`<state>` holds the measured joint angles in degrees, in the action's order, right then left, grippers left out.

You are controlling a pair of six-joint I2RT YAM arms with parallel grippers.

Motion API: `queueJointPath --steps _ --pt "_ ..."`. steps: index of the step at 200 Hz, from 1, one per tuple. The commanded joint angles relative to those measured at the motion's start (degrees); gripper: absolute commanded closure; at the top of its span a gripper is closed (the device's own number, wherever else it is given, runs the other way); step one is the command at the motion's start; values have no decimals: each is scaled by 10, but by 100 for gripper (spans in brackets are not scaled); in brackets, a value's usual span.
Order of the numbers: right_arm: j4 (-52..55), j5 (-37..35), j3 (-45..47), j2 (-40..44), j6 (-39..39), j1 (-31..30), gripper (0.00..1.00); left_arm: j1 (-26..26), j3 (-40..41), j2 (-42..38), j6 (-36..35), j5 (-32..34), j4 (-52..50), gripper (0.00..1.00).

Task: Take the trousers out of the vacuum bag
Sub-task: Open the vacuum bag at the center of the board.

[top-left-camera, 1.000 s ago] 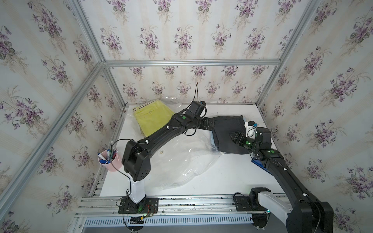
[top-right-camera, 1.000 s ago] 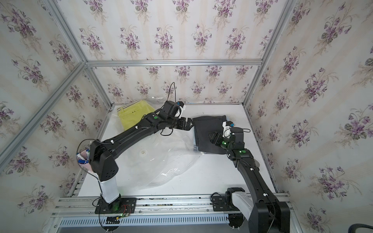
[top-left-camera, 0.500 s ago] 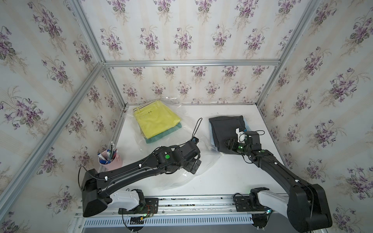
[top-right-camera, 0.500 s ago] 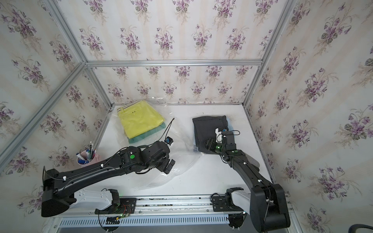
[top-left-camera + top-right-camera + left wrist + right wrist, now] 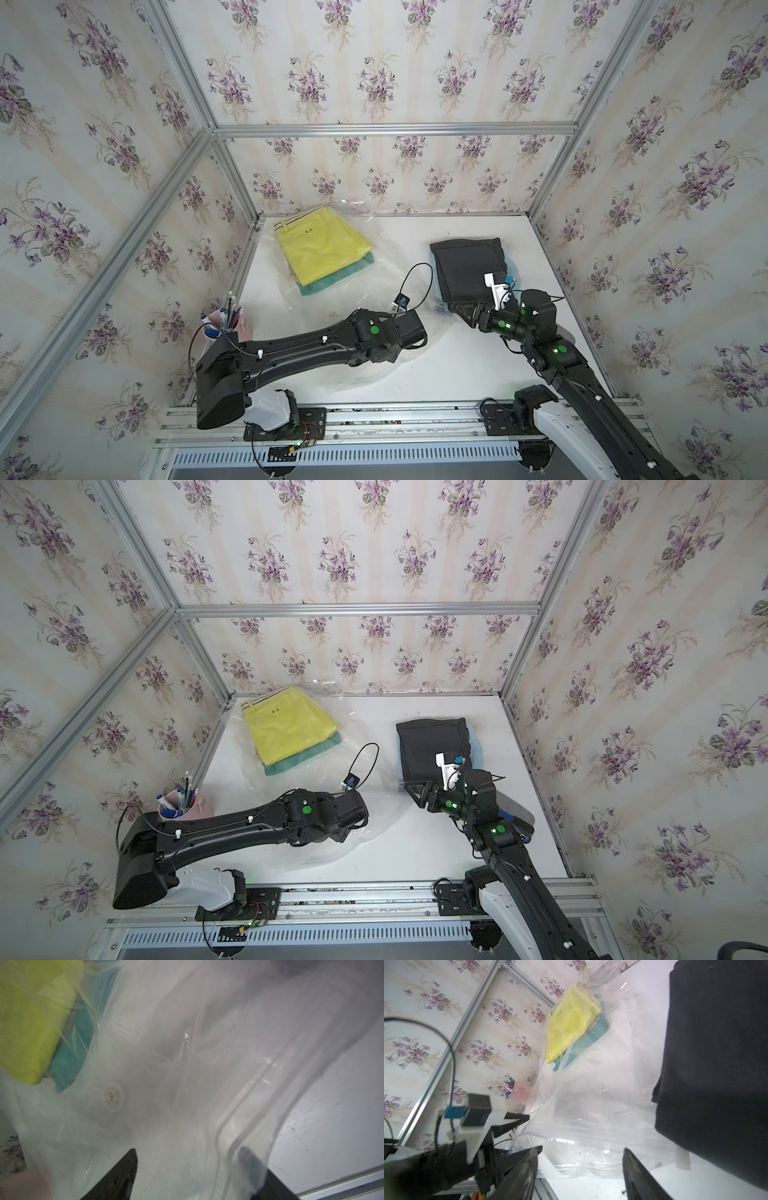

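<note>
Facing vacuum bag (image 5: 591, 1105) edge | right claw (image 5: 581, 1149) (jaws apart) | black trousers (image 5: 716, 1053) beside

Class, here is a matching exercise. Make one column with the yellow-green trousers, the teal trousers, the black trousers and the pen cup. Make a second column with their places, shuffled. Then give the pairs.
1. yellow-green trousers
2. teal trousers
3. black trousers
4. pen cup

A. out of the vacuum bag, on the right half of the table
B. beside the table's left edge
C. inside the bag, top of the stack
D. inside the bag, under another pair

Pairs: 1-C, 2-D, 3-A, 4-B
</note>
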<state>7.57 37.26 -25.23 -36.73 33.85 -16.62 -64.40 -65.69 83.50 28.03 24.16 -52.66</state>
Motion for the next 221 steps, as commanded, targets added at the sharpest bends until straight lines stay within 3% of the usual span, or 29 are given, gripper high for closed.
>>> queueJointPath --steps 1,15,33,59,90,136,178,221 --pt "3 16 18 43 54 -31 36 22 -9 0 -12 -19 31 40" --pt "-18 8 39 68 84 -64 36 39 -15 -2 -25 -35 42 57" --pt "-54 -14 67 88 113 -110 35 55 -31 -3 -40 -52 49 70" --pt "-100 -75 93 80 134 -207 35 69 -70 2 -62 -69 45 84" --pt "-164 -204 91 6 122 -346 37 80 -131 25 -82 -72 20 100" --pt "-310 -308 64 -185 100 -460 43 94 -215 55 -100 -84 -22 100" --pt "-429 -334 20 -350 133 -467 47 95 -277 55 -123 -85 -49 100" --pt "-469 -373 -69 -482 184 -466 48 94 -308 47 -152 -84 -72 100"
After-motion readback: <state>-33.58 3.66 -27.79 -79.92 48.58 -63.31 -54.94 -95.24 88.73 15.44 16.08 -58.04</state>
